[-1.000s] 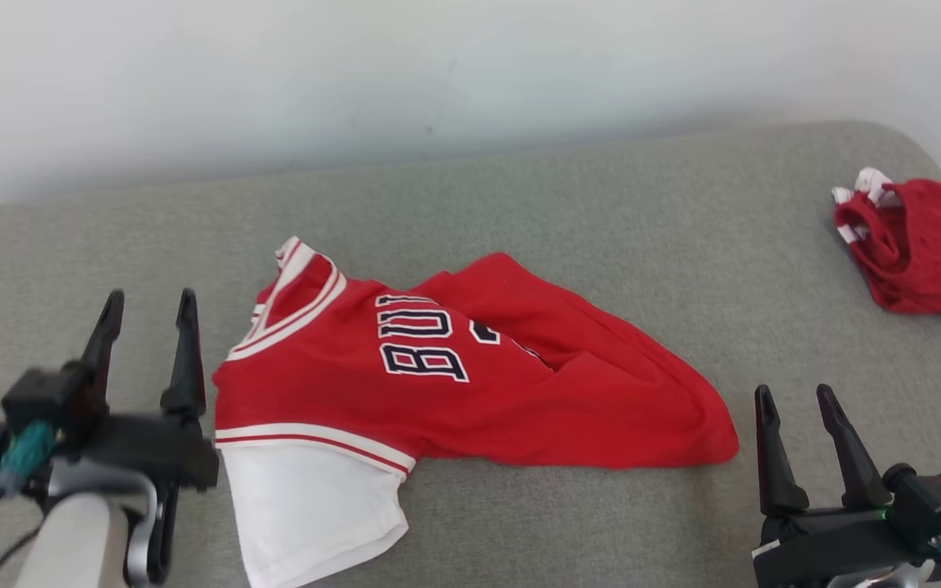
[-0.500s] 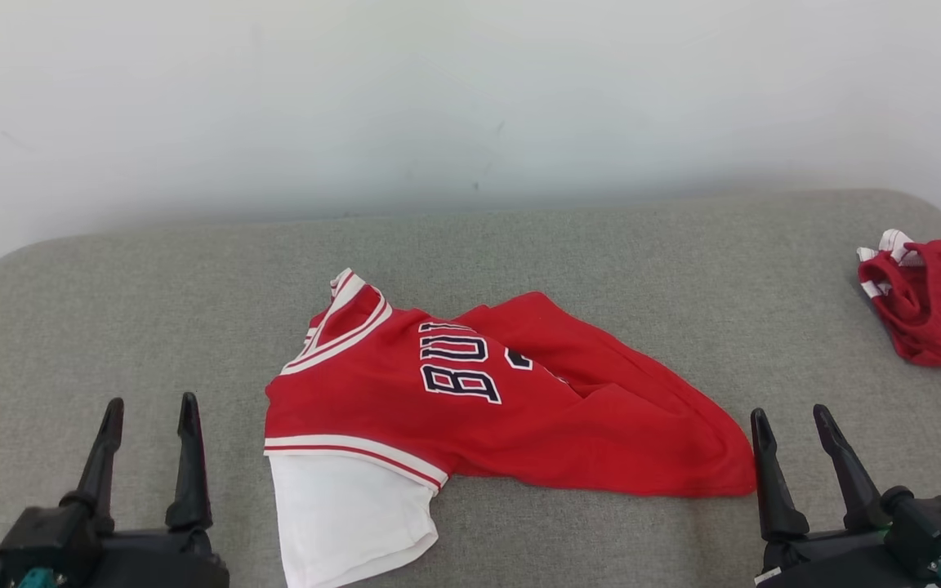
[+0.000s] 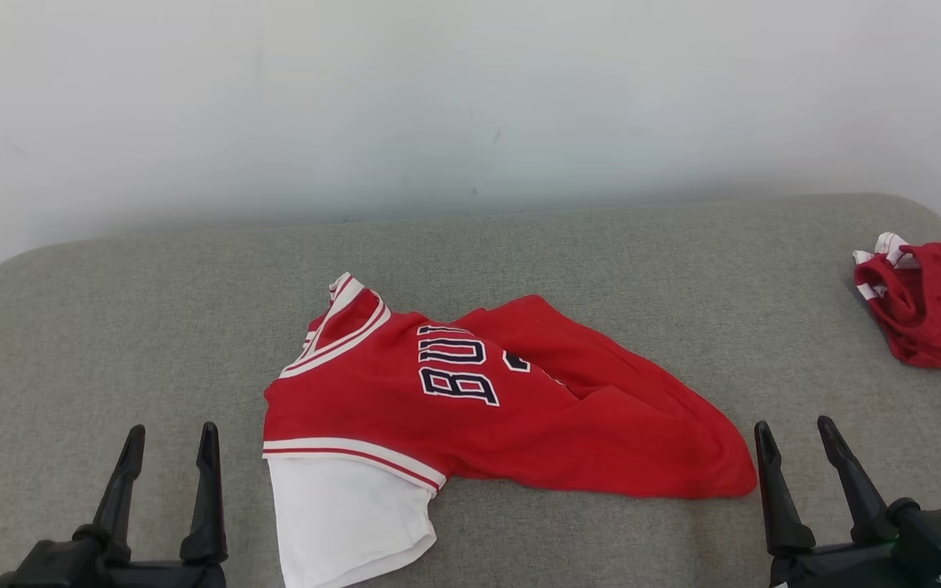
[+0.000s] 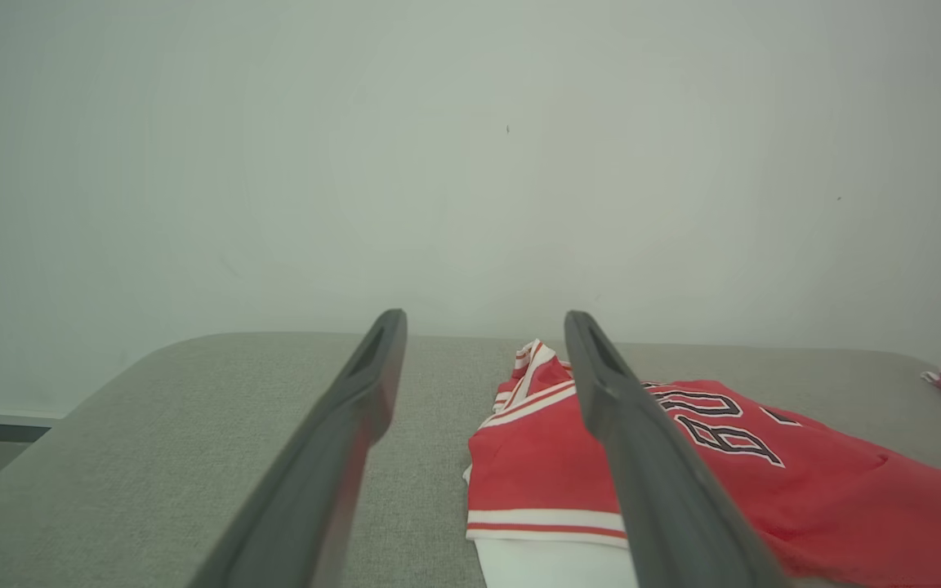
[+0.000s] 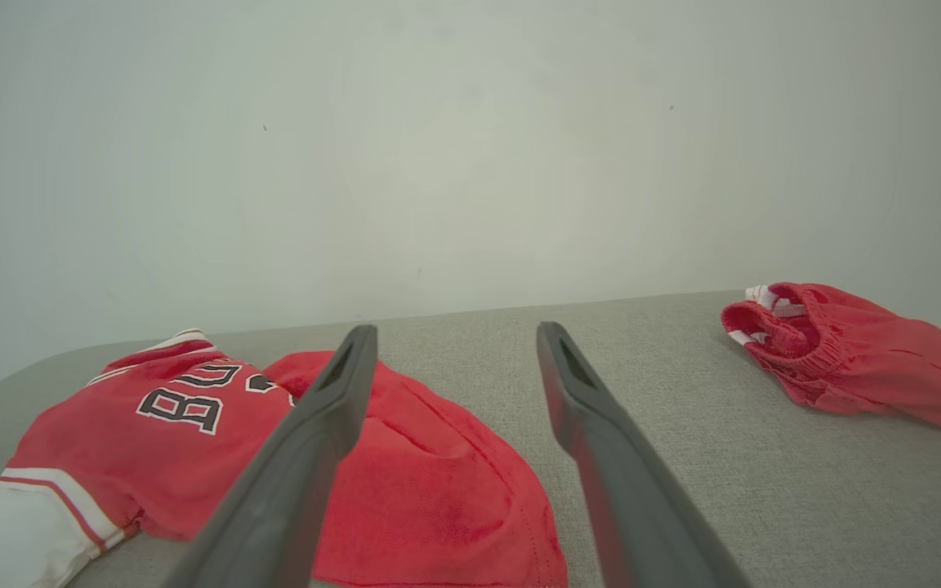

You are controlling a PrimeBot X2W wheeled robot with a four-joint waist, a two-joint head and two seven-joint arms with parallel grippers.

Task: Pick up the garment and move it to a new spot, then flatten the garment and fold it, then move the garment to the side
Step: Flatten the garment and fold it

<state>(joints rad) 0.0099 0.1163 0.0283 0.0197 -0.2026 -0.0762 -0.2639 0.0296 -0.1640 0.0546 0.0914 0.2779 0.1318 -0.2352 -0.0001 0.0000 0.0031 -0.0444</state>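
A red basketball jersey (image 3: 479, 408), trimmed in white stripes, lettered in dark print and fitted with a white sleeve, is seen lying rumpled near the middle of a wide grey fabric-covered surface (image 3: 111, 327). In the head view the white sleeve is turned toward the bottom of the picture and the striped neckline toward the far side. The loose red hem is spread out to the right and ends in a rounded tip.

The right gripper (image 3: 793, 425) is placed just beside that tip, its two long dark fingers held apart with nothing between them. The cloth is not touched there. The left gripper (image 3: 172, 429) is set at the lower left, its fingers likewise spread and empty. A strip of bare grey fabric is left between it and the jersey's left edge.

Broad bare room is offered to the left of the jersey, out to the surface's rounded corner. A clear band is also left behind the jersey, up to the back edge, where a plain white wall (image 3: 438, 98) is met. To the right, open fabric is left between the hem and a crumpled red garment with white-striped trim (image 3: 928, 310), which is lying at the far right edge, well apart from the jersey.
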